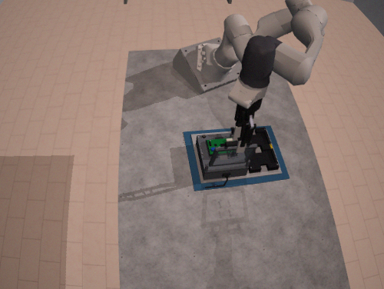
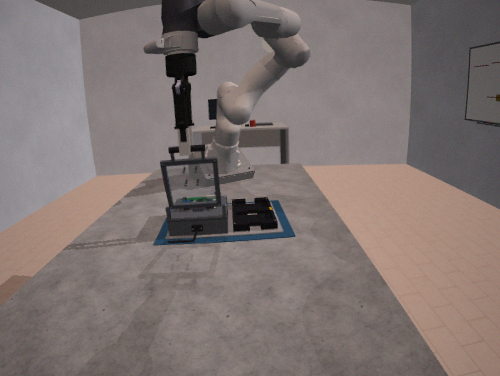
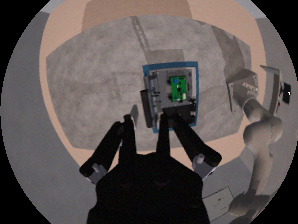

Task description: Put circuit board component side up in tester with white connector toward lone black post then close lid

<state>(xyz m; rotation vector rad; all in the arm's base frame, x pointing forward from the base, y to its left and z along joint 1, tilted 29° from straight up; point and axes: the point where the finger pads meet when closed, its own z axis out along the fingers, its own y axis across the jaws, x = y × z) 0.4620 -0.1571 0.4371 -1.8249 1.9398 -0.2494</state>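
Observation:
The green circuit board [image 1: 215, 146] [image 2: 200, 199] [image 3: 176, 90] lies component side up in the grey tester [image 1: 226, 173] [image 2: 180, 227] [image 3: 164, 103]. Its white connector [image 1: 230, 140] [image 3: 184, 96] is at the end nearer the tray. Pins and holes are too small to tell. The lid [image 2: 218, 182] [image 3: 146, 110] stands raised, with its black handle [image 2: 199, 148] on top. My gripper [image 1: 239, 141] [image 2: 185, 151] [image 3: 146, 108] is part open and holds nothing. Its fingertips are at handle height, one on either side in the wrist view; contact cannot be told. I cannot identify the lone black post.
The black tray [image 1: 269, 164] [image 2: 255, 220] stands beside the tester, without a board. Both are on a blue-bordered mat [image 1: 284, 173] [image 2: 286, 230]. A black cable [image 1: 215, 187] [image 2: 182, 241] leaves the tester's front. The robot's base is behind them.

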